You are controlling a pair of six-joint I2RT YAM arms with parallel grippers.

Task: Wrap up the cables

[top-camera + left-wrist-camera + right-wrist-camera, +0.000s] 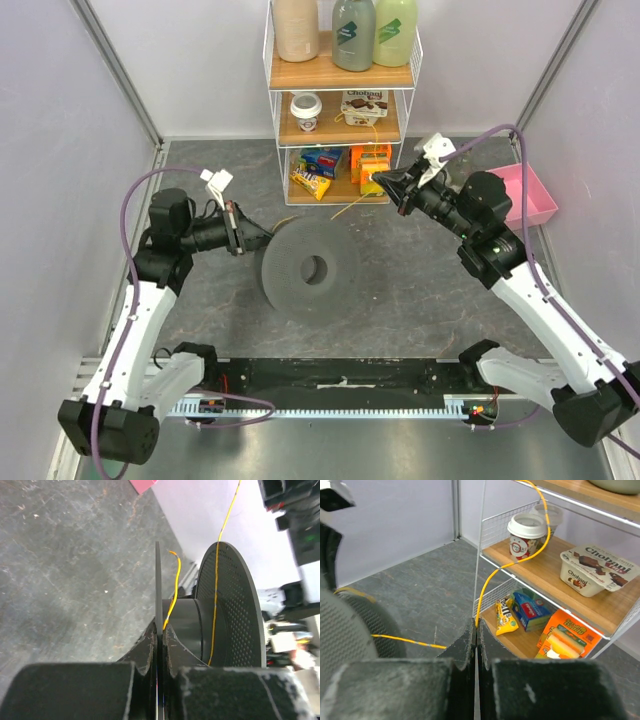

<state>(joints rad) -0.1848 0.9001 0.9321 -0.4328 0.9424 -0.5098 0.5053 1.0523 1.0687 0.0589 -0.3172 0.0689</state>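
Plainly readable is "Chobani", printed on the white yoghurt multipack (596, 570) on the middle wooden tier of the white wire rack (270, 120). Beside the pack stands a white lidded paper cup (524, 536) whose round red-and-blue badge is too small to read. On the bottom tier the lettering on the yellow sweet packet (506, 616) reads "M&M's", that on the orange box (567, 636) cannot be made out, and the three bottles (352, 32) on the top tier are cut off by the frame. The thin yellow-orange wire (352, 204) runs slantwise from the upper right rim of the dark grey round spool (285, 272) up and right to the right fingers (381, 183), which are pressed together and pinch it in front of the bottom tier. In the right wrist view it rises from that pinch in a loop past the cup. The spool is held above the mottled grey surface (420, 290), its broad face and round centre hole turned up toward the overhead camera. The left fingers (258, 240) are clamped on the edge of its thin flange at its left side. In the left wrist view that flange is edge-on, with a strand lying over the perforated far flange and a short loose end curling above the hub; how many turns lie on the hub is hidden.
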